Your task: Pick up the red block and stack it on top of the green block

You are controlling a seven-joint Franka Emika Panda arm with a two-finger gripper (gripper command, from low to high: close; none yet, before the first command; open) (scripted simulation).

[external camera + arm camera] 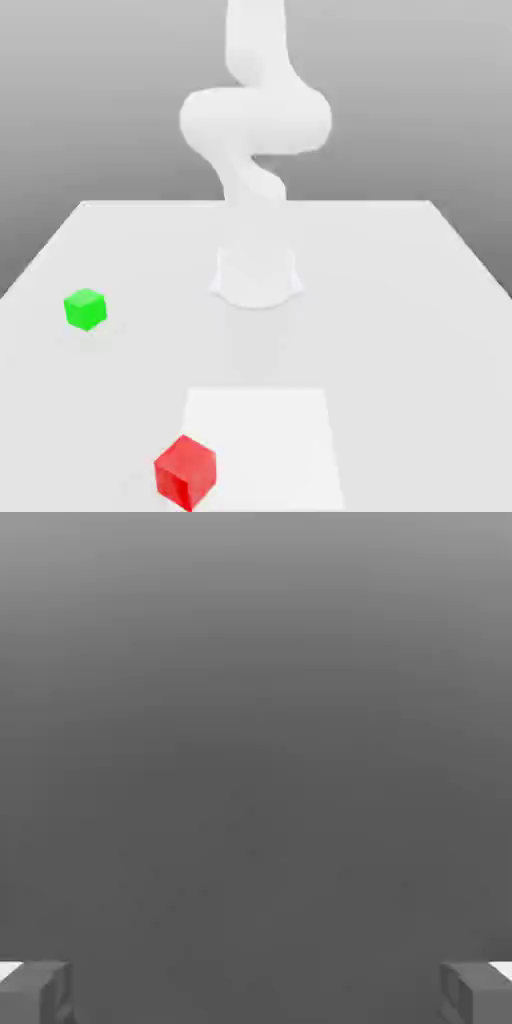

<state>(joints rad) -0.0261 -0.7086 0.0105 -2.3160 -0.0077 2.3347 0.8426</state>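
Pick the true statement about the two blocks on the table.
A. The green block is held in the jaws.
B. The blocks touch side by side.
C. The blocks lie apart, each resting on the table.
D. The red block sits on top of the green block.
C: the red block and the green block rest apart on the table, bare surface between them.

table (420, 290) | green block (85, 308), red block (185, 471) (well apart)
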